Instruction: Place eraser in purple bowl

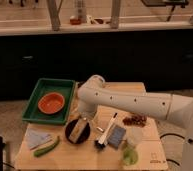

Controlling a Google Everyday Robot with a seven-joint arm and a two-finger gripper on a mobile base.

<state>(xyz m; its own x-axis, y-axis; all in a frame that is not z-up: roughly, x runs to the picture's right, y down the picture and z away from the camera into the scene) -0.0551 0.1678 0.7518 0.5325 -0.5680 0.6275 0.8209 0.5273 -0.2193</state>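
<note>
Eraser [79, 129] — in purple bowl [69, 135], hand [85, 118] above

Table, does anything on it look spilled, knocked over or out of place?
Nothing looks spilled or broken. The one odd thing is a tan block, probably the eraser, lying askew in the purple bowl. The end effector hangs just above it. The orange bowl sits squarely in the green tray.
</note>
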